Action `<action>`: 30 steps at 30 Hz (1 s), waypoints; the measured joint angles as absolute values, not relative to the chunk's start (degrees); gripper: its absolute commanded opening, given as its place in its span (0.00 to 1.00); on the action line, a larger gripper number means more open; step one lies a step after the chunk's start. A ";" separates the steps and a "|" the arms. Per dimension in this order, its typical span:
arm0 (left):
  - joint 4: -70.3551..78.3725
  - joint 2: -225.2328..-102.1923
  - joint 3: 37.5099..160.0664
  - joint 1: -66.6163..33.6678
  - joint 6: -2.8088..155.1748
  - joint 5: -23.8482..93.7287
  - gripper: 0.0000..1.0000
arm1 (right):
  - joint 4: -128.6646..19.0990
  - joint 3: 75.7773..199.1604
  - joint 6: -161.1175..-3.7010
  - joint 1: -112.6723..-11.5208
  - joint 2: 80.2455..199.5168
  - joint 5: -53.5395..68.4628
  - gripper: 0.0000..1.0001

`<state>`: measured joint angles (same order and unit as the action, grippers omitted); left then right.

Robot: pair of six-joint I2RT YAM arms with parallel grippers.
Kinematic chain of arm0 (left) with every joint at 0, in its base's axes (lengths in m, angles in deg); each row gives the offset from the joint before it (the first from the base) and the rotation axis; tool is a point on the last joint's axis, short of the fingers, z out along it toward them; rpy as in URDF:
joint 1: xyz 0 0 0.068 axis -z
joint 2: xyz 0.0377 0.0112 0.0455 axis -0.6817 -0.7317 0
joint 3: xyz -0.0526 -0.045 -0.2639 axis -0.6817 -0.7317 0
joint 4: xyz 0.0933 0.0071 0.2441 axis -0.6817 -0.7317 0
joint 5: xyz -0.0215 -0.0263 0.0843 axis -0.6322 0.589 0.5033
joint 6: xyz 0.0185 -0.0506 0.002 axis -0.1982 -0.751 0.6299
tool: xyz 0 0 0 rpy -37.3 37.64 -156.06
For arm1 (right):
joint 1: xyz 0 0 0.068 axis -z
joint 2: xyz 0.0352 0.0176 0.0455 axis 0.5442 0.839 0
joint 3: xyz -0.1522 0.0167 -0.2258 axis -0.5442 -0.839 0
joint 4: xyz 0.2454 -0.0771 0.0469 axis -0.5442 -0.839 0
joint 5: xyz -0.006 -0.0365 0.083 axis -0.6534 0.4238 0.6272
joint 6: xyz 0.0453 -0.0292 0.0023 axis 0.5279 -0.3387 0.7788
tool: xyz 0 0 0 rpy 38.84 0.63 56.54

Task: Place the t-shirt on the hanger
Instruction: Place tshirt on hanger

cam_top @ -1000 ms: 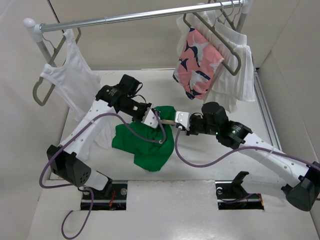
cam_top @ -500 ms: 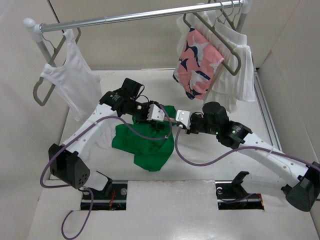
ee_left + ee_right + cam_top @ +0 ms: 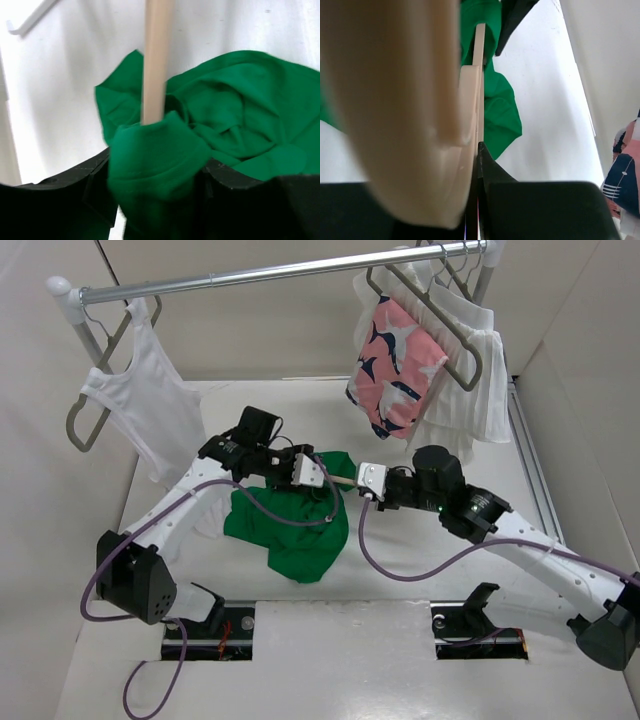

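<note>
Left gripper (image 3: 322, 476) farther back, closing on t-shirt (image 3: 290, 535); right gripper (image 3: 360, 480) on hanger (image 3: 155, 60)

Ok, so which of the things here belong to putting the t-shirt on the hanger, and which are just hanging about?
Part of the job:
green t-shirt
beige hanger
left gripper, closing on the shirt
right gripper, holding the hanger

Just there:
white tank top
pink patterned garment
white pleated garment
grey hangers
clothes rail

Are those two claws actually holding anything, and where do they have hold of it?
The left gripper is still closing on a bunched fold of the t-shirt. The right gripper clamps the hanger; which part is hidden.
</note>
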<state>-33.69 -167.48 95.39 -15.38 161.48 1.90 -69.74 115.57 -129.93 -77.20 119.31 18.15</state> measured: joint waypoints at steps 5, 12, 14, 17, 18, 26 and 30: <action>-32.71 -166.87 95.26 -17.85 164.86 -0.41 0.00 | -69.08 115.31 -129.93 -77.20 118.52 18.30 0.00; -38.76 -169.12 99.44 -18.77 165.17 -1.20 0.00 | -68.03 116.20 -129.98 -77.20 120.19 17.71 0.24; -39.13 -169.28 99.74 -19.40 163.05 -1.24 0.00 | -67.12 117.54 -129.80 -77.22 122.13 16.77 0.58; -38.76 -169.28 99.74 -19.55 158.33 -0.22 0.00 | -65.04 120.88 -128.69 -77.20 124.93 14.56 0.92; -38.10 -169.12 99.54 -19.29 156.21 -0.30 0.00 | -64.43 121.69 -128.12 -77.22 125.41 13.45 1.00; -30.17 -162.67 90.78 -17.89 140.30 2.73 0.00 | -65.78 122.52 -120.99 -77.70 121.21 1.95 1.00; -26.85 -161.69 89.47 -17.91 134.37 4.55 0.00 | -69.48 123.22 -115.09 -79.10 114.35 -6.57 1.00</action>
